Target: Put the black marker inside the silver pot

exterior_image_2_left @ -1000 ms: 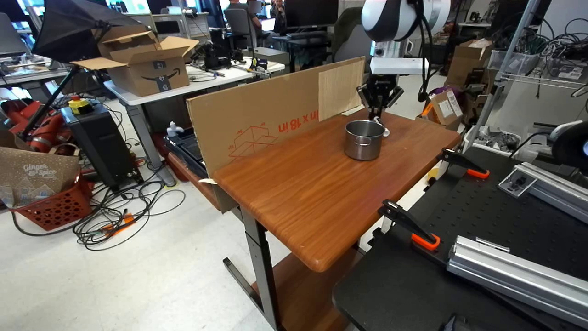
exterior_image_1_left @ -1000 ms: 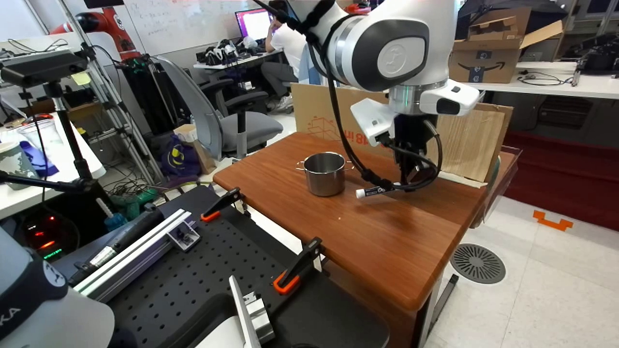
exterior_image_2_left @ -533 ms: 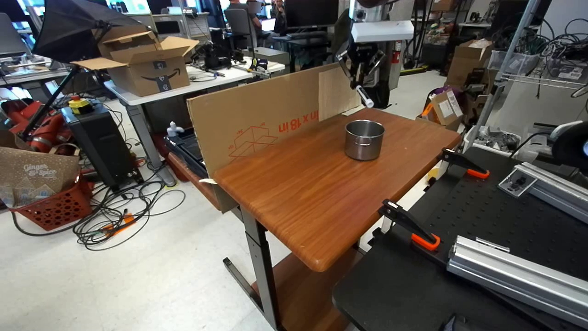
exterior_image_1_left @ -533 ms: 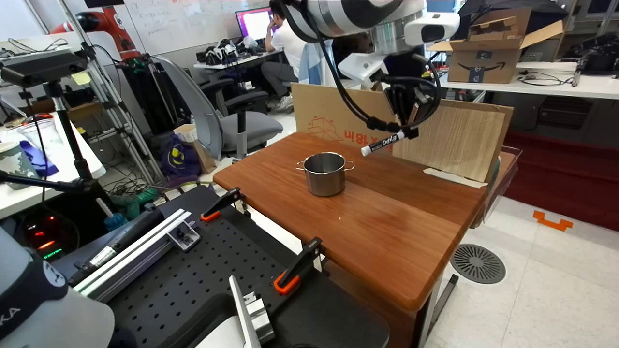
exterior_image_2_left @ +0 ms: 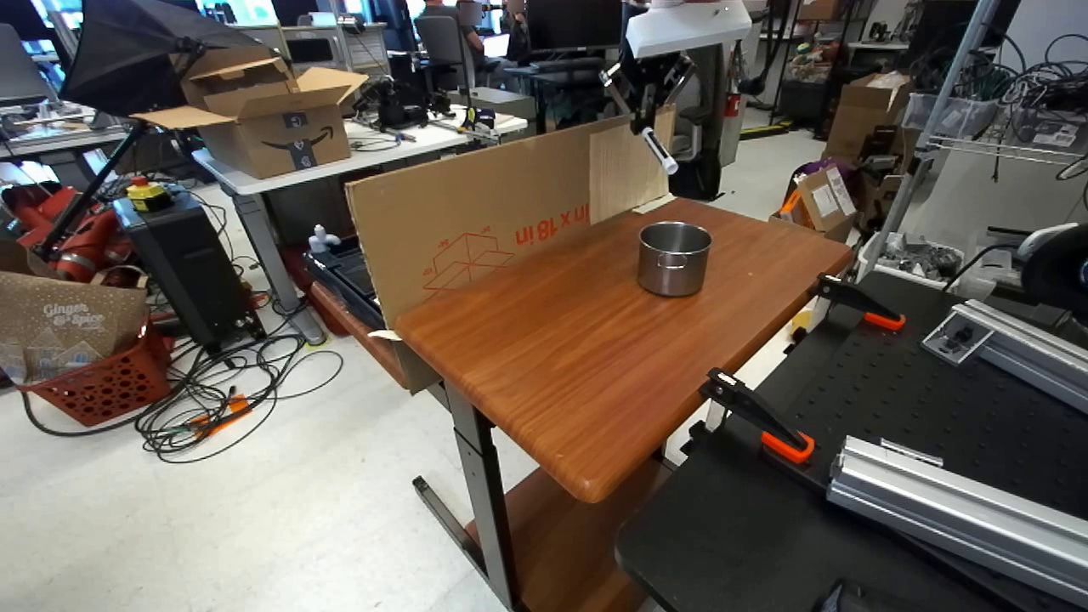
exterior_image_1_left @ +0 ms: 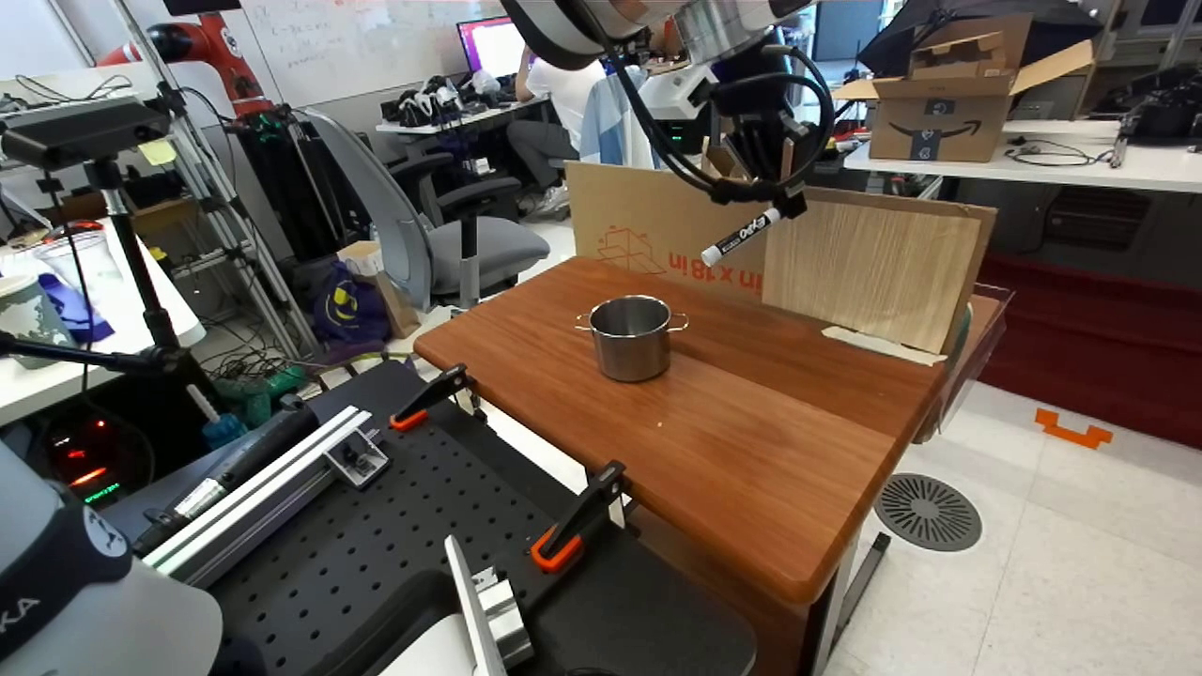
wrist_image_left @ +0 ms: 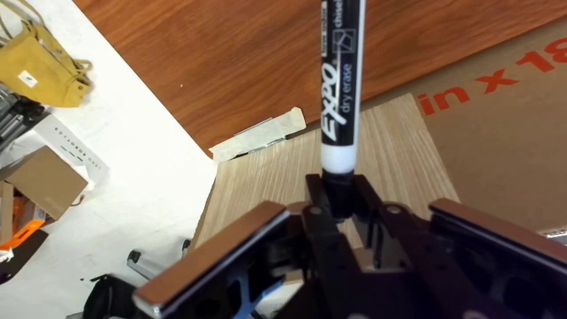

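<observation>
In both exterior views, open air lies between my black two-fingered gripper [wrist_image_left: 339, 188], raised well above the brown wooden table [exterior_image_1_left: 751, 451], and the small round silver metal pot [exterior_image_1_left: 632, 351] with jutting side handles, whose open mouth faces up. The black marker [exterior_image_1_left: 743, 235] with white lettering sticks out tilted from my fingertips, taking up room ahead of them. An upright brown cardboard sheet [exterior_image_2_left: 510, 195] with red print walls off one long table edge; a looped black cable [exterior_image_1_left: 737, 192] hangs near my fingers.

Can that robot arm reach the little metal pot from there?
Probably yes, by moving across and down. The gripper holds the black marker in the air, and the silver pot stands uncovered on the table; both exterior views show no obstacle between them.
</observation>
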`<state>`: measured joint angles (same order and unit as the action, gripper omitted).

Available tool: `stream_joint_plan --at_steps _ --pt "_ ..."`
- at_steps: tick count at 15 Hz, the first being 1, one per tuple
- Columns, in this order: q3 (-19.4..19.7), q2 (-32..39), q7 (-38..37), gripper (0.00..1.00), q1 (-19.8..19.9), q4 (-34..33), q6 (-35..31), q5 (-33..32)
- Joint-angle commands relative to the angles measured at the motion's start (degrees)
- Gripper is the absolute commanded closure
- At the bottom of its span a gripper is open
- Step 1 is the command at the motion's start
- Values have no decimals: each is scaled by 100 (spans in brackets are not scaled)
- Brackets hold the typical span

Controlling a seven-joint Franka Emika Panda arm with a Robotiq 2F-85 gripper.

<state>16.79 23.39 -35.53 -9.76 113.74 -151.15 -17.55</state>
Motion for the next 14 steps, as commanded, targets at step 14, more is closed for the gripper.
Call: stream_joint_plan --at_steps 14 --pt "709 -117 -2821 95 -891 451 -1136 -3030"
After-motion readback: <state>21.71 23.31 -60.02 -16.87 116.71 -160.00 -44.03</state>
